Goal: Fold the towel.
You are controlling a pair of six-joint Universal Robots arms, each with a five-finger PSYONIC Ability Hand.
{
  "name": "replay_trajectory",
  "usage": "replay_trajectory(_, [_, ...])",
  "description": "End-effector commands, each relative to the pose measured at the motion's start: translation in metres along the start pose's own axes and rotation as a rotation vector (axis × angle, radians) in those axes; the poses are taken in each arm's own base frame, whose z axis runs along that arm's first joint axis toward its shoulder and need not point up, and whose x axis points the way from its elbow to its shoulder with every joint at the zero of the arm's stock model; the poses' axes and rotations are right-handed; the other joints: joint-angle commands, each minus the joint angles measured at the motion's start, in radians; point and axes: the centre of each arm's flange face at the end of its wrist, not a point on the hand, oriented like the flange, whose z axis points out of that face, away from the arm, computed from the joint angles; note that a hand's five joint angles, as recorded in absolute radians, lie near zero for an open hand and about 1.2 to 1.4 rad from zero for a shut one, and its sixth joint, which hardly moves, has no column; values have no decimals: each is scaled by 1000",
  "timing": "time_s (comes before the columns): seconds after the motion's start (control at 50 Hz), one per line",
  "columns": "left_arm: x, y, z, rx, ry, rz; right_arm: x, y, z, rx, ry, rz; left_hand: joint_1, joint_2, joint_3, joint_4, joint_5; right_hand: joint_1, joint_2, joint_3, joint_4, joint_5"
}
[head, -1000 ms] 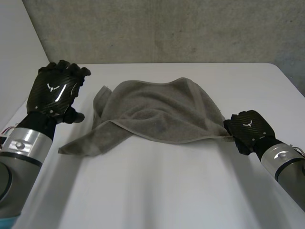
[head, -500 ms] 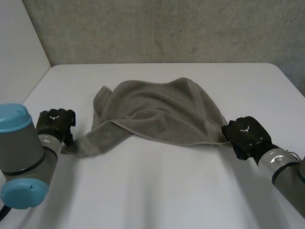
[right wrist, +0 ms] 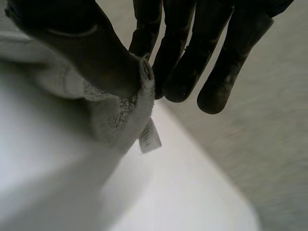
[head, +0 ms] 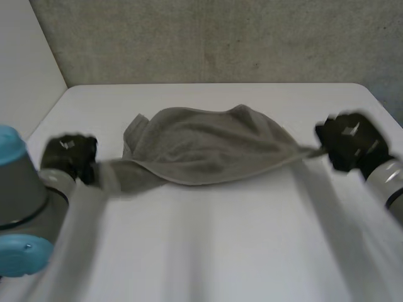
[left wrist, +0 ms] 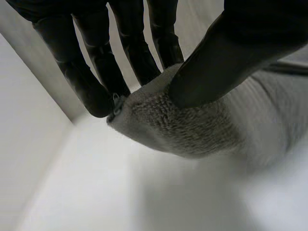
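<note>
A grey towel (head: 208,146) lies crumpled across the middle of the white table (head: 208,251), stretched between both hands. My left hand (head: 68,156) pinches the towel's near left corner (left wrist: 159,120) between thumb and fingers. At the towel's right corner (right wrist: 125,113), where a small white label (right wrist: 150,137) hangs, my right hand (head: 348,139) holds the cloth pinched against its thumb. Both held corners are raised a little off the table, and the far part of the towel still rests bunched on it.
A grey concrete wall (head: 214,38) runs behind the table's far edge. A pale side wall (head: 25,69) stands close to the table's left edge. The near half of the table is bare white surface.
My left hand came down to the towel's left corner and closed on it. Both hands have since moved up and apart, pulling the towel taut between them.
</note>
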Motion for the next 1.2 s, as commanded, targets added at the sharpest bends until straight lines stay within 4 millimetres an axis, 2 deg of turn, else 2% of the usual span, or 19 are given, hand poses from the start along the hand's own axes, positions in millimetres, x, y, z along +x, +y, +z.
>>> replay_trajectory(0.02, [-34,-115,-51,420,-94,-61,78,-104,-24,173,153,72,-60,-109,-145,-121,-256,54,76,64,58,54])
replay_trajectory(0.04, [-34,-115,-51,421,-94,-61,78,-104,-24,174,153,72,-60,-109,-145,-121,-256,54,76,64,58,54])
replay_trajectory(0.08, [-46,-154,-79,571,-123,-82,102,-134,-37,193,184,53,-60,-109,-145,-121,-256,54,76,64,58,54])
replay_trajectory(0.16, [-50,-175,-95,647,-114,-85,115,-149,-43,185,172,29,-60,-109,-145,-121,-256,54,76,64,58,54])
replay_trajectory(0.26, [-44,-176,-93,654,-58,-67,119,-131,-26,84,112,-22,-60,-109,-145,-121,-256,54,76,64,58,54])
replay_trajectory(0.42, [-15,-122,-21,423,20,6,62,-89,21,-86,-42,-165,-60,-109,-145,-121,-256,54,76,64,58,54])
replay_trajectory(0.46, [-2,-94,14,326,35,78,50,-77,31,-131,-59,-205,-60,-109,-145,-121,-256,54,76,64,58,54])
replay_trajectory(0.52, [10,-77,43,279,45,158,32,-46,66,-201,-46,-327,-60,-109,-145,-121,-256,54,76,64,58,54])
replay_trajectory(0.6, [15,-81,67,308,34,202,34,-45,96,-134,47,-373,-60,-109,-145,-121,-256,54,76,64,58,54])
replay_trajectory(0.64, [14,-93,77,350,13,202,41,-57,110,-54,128,-390,-60,-109,-145,-121,-256,54,76,64,58,54])
replay_trajectory(0.72, [1,-165,85,585,-62,140,72,-118,133,313,428,-438,-60,-109,-145,-121,-256,54,76,64,58,54])
replay_trajectory(0.74, [-7,-193,82,691,-95,101,72,-118,133,314,429,-438,-60,-109,-145,-121,-256,54,76,64,58,54])
replay_trajectory(0.76, [-7,-193,82,692,-95,100,80,-138,133,444,523,-448,-60,-109,-145,-121,-256,54,76,64,58,54])
replay_trajectory(0.78, [-15,-216,77,793,-126,50,85,-156,126,564,605,-459,-60,-109,-145,-121,-256,54,76,64,58,54])
replay_trajectory(0.84, [-25,-245,62,941,-141,-67,94,-184,105,735,712,-459,-60,-109,-145,-121,-256,54,76,64,58,54])
replay_trajectory(0.88, [-28,-252,56,983,-132,-110,90,-183,102,738,688,-457,-60,-109,-145,-121,-256,54,76,64,58,54])
replay_trajectory(0.96, [-29,-236,61,940,-99,-154,75,-162,107,663,580,-446,-60,-109,-145,-121,-256,54,76,64,58,54])
replay_trajectory(1.12, [-2,-118,83,621,0,-120,30,-83,108,388,216,-287,-60,-109,-145,-121,-256,54,76,64,58,54])
replay_trajectory(1.2, [6,-81,85,563,44,-100,12,-55,106,321,101,-245,-60,-109,-145,-121,-256,54,76,64,58,54])
